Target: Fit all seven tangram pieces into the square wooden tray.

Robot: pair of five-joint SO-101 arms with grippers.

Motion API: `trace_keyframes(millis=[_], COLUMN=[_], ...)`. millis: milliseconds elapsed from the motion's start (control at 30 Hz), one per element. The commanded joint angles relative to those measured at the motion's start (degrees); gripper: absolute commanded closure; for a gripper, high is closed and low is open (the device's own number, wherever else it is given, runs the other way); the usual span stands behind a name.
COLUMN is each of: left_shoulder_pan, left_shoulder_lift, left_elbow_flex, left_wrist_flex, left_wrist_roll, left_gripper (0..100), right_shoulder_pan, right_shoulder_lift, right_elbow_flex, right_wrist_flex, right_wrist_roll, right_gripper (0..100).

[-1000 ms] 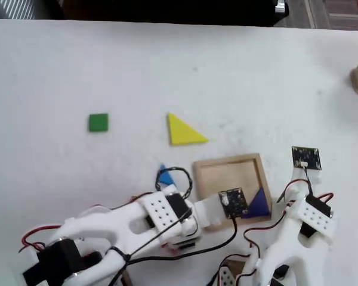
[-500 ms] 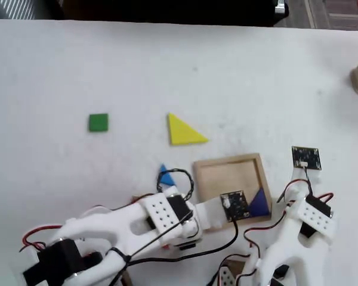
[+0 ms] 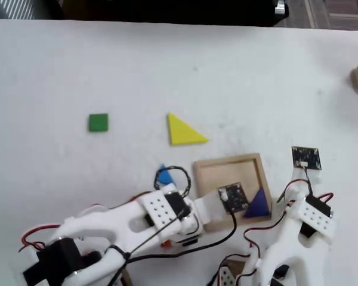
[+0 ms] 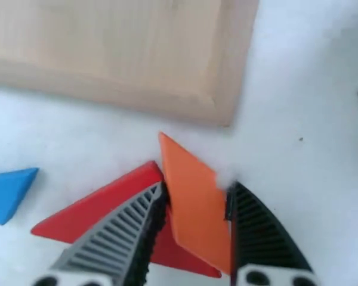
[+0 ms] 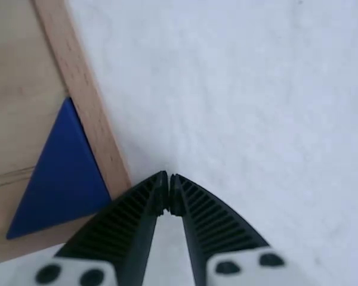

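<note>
White tabletop point(image 3: 238, 77) carries everything, and both arms come in over its near edge. The left gripper point(image 4: 197, 193) is clenched on the orange piece point(image 4: 194, 208), a slanted four-sided tile pinched between the two black jaws; whether the tile is lifted or resting on the table cannot be told. The orange piece overlaps the red triangle point(image 4: 95, 214), which lies flat on the table and passes under one jaw. The orange tile's far tip points at one side of the square wooden tray point(image 4: 137, 98) and stops just short of its rim, not touching it. The light blue triangle point(image 4: 9, 190) lies apart from the red one, off to the side of the tray.

The right gripper point(image 5: 169, 190) is squeezed closed on nothing, its tips meeting over bare table just beside the tray's right rim point(image 5: 83, 107). On the other side of that rim the dark blue triangle point(image 5: 62, 173) lies flat inside the tray, tucked into its near right corner point(image 3: 258, 204).

The tray point(image 3: 227, 159) itself sits toward the table's near edge, right of the middle, with the light blue triangle point(image 3: 163, 176) just off its far left corner. Farther out, the yellow triangle point(image 3: 184, 131) lies near the table's middle, and the green square point(image 3: 98, 122) sits well apart to its left.
</note>
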Motion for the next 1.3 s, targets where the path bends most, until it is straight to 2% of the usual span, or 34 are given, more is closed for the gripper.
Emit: trace_keyframes(millis=[0, 167, 567, 767, 1000, 1267], left_shoulder_pan=[-2.24, -2.51, -3.65, -3.82, -4.26, -3.74], left_shoulder_lift=[0.75, 0.75, 0.75, -3.82, -9.98, -11.82], left_elbow_flex=[-0.18, -0.26, -0.26, 1.85, 8.97, 10.55], left_wrist_flex=[-4.48, -7.21, -7.47, -4.22, -6.24, -3.25], left_wrist_roll=[4.04, 8.7, 8.35, -6.51, -7.21, -7.82], left_gripper=[82, 82, 82, 82, 82, 82], right_shoulder_pan=[-0.57, -0.57, -0.57, -0.57, -0.57, -0.57], right_shoulder_lift=[-1.19, -1.19, -1.19, -1.1, -1.1, -1.1], right_elbow_flex=[-0.35, -0.35, -0.35, -0.35, -0.26, -0.26], right_wrist_flex=[-0.92, -0.92, -0.92, -0.92, -0.66, -0.66], right_wrist_roll=[0.79, 0.79, 0.79, 0.79, 3.52, 3.52], right_gripper=[98.1, 98.1, 98.1, 98.1, 98.1, 98.1])
